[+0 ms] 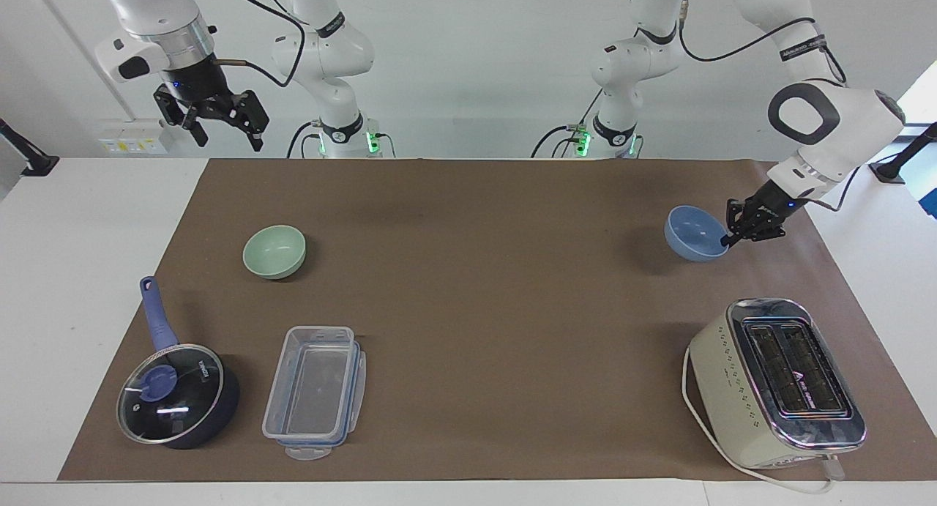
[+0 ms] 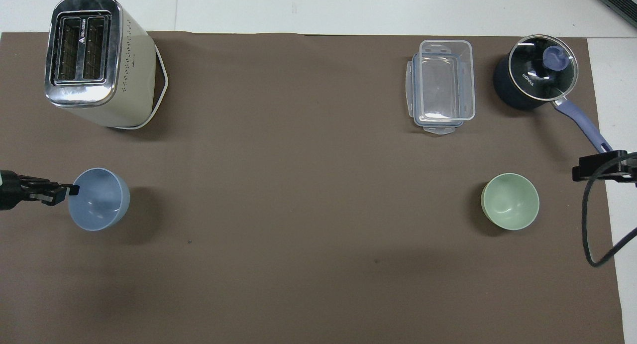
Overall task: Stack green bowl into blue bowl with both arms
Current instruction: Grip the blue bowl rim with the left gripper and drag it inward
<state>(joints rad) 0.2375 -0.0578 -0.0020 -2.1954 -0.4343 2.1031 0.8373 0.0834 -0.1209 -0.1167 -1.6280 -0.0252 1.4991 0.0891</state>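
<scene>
The blue bowl (image 1: 694, 233) hangs a little above the brown mat at the left arm's end of the table, with its shadow cast on the mat beneath it; it also shows in the overhead view (image 2: 99, 198). My left gripper (image 1: 727, 239) is shut on the bowl's rim and also shows in the overhead view (image 2: 73, 189). The green bowl (image 1: 274, 250) stands upright on the mat toward the right arm's end and also shows in the overhead view (image 2: 510, 201). My right gripper (image 1: 223, 125) is open and empty, held high over the table's edge at the right arm's end, and waits there.
A cream toaster (image 1: 776, 381) stands farther from the robots than the blue bowl. A clear lidded container (image 1: 315, 389) and a dark-blue saucepan with a glass lid (image 1: 176, 396) stand farther from the robots than the green bowl. The brown mat (image 1: 476, 308) covers the table.
</scene>
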